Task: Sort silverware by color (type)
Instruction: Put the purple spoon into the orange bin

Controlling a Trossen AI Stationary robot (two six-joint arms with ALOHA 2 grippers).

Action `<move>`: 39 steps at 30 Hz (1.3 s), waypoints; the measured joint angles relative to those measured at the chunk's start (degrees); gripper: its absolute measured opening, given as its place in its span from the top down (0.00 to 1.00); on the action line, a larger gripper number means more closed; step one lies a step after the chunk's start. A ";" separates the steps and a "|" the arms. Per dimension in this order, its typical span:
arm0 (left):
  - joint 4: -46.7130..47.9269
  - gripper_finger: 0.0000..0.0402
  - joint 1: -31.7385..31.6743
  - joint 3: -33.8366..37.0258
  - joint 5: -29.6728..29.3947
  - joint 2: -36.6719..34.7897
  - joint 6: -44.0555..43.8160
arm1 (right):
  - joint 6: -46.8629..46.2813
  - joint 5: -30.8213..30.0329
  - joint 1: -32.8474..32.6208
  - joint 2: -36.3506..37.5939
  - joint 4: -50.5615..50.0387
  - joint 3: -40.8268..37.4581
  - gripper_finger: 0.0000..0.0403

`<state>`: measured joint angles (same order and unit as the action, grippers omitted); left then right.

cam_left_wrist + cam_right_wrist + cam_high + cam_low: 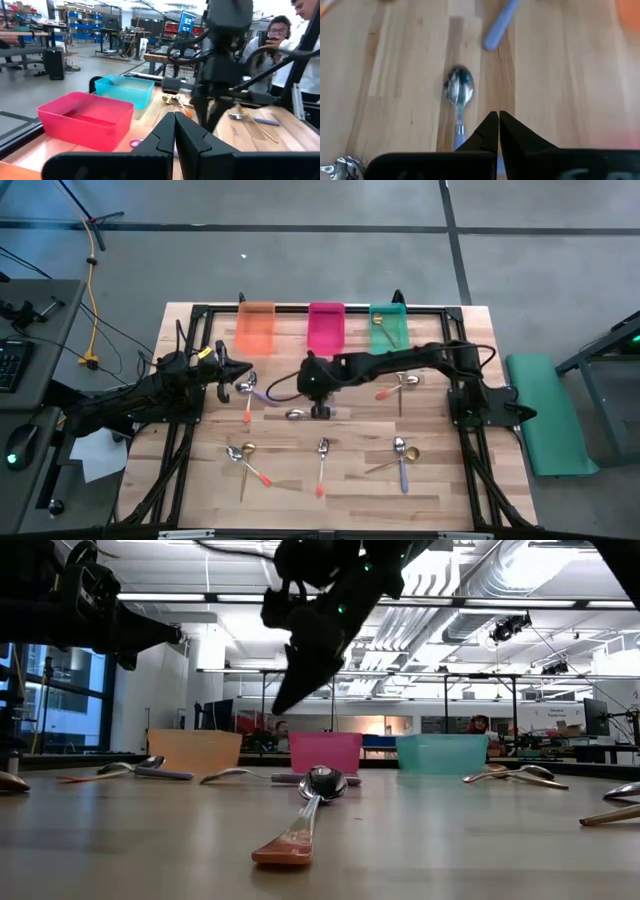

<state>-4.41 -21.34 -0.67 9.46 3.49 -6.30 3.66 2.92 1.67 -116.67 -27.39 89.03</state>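
The right end effector (pixel 320 411), fingers pressed together and empty, hangs over mid-tabletop directly above the purple-handled spoon (pixel 459 95), whose handle runs back under the fingertips, far nearer than the left arm

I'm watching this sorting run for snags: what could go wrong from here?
The right gripper is shut above a purple-handled spoon; unless it opens first, it may just push the spoon across the table. Another purple handle lies close by and could get nudged. The left gripper, also shut, waits nearby, so the arms could crowd each other.
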 joint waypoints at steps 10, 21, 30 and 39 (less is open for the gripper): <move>0.03 0.99 0.02 0.01 2.04 0.01 0.96 | -3.51 0.14 -4.74 -4.11 -0.57 0.00 0.75; 0.33 0.99 0.02 0.01 1.98 0.02 0.96 | -3.93 -0.09 -4.68 -9.31 5.48 0.04 0.65; 0.31 0.99 0.02 0.01 1.91 0.00 -0.81 | -6.28 0.87 -4.24 -11.18 8.52 0.22 0.78; 1.83 0.99 0.02 0.01 1.91 1.42 -4.63 | -4.88 1.62 -4.14 -11.32 9.91 0.22 0.97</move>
<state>-2.58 -21.32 -0.67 11.37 4.91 -10.94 -1.21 4.54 -2.47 -127.99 -17.48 89.25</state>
